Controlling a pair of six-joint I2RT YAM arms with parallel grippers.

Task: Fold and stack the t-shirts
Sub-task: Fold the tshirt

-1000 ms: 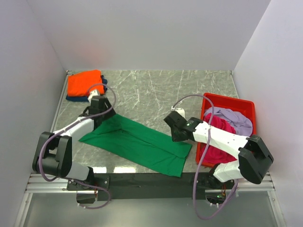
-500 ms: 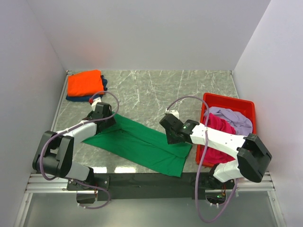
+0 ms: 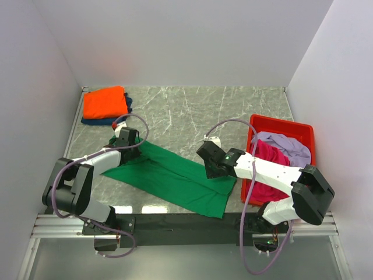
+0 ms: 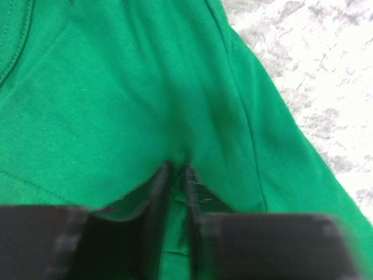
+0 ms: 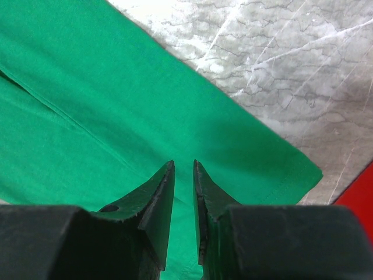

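Green t-shirt (image 3: 169, 178) lies spread in a long slanting band across the near half of the marbled surface (image 3: 192, 114); my left tool (image 3: 131, 146) is at its far left corner, and my right tool (image 3: 208, 172) sits on its far edge toward the squared right end. From above, both tools are only dark blocks on the cloth, and how their fingers stand is hidden; the wrist cameras supply that.

My left wrist view has the left tool (image 4: 178, 169) pressed close on a ridge of the green t-shirt (image 4: 116, 87); the cloth puckers up into the slit between the fingers, so I am pinching it there; a seam curves at the upper left and pale surface (image 4: 326, 70) shows at the upper right.

My right wrist view has the right tool (image 5: 183, 163) drawn nearly together with a thin slit left, tips low over the green t-shirt (image 5: 87, 105); whether cloth is nipped I cannot tell; a fold line runs slantwise across the cloth, its hemmed corner ends on the surface (image 5: 280, 70), and a sliver of the red bin (image 5: 362, 192) shows at the right edge.

Only the overhead view shows the rest: orange t-shirt (image 3: 105, 102) folded on top of navy blue t-shirt (image 3: 93, 121) in the far left corner; magenta t-shirt (image 3: 271, 154) and pale lilac t-shirt (image 3: 288, 146) heaped loose in the red bin (image 3: 280, 121) at the right, the magenta lying inside its rim on the side toward me.
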